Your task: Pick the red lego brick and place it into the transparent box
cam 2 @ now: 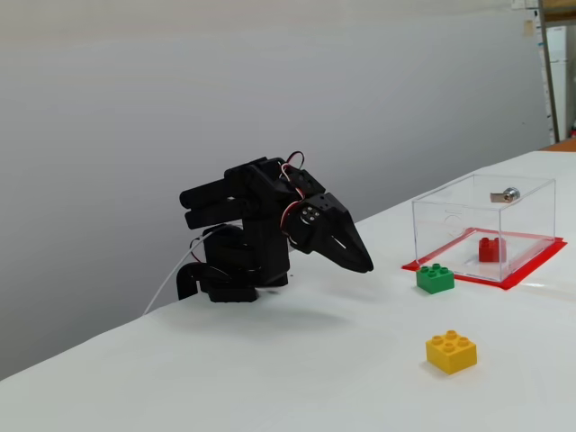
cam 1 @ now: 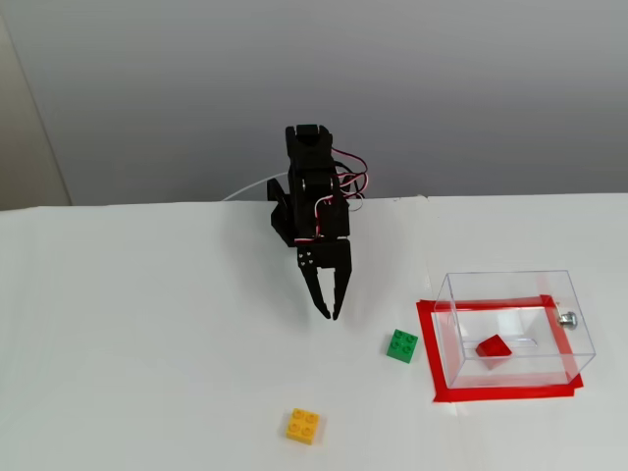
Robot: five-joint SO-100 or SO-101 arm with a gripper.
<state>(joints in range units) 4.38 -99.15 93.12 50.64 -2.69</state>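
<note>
The red lego brick [cam 1: 494, 349] lies inside the transparent box [cam 1: 510, 283], tilted on the box floor; in the other fixed view the brick [cam 2: 491, 248] shows through the clear wall of the box [cam 2: 450, 220]. The box stands on a rectangle of red tape and has a small silver knob [cam 1: 567, 318] on its right side. My black gripper [cam 1: 331, 312] hangs folded near the arm's base, well left of the box, with the fingertips nearly together and nothing between them. It also shows in the other fixed view [cam 2: 364, 264], pointing down and right.
A green brick [cam 1: 401, 345] lies just left of the box's tape. A yellow brick [cam 1: 304, 425] lies nearer the front of the white table. The table's back edge meets a grey wall behind the arm.
</note>
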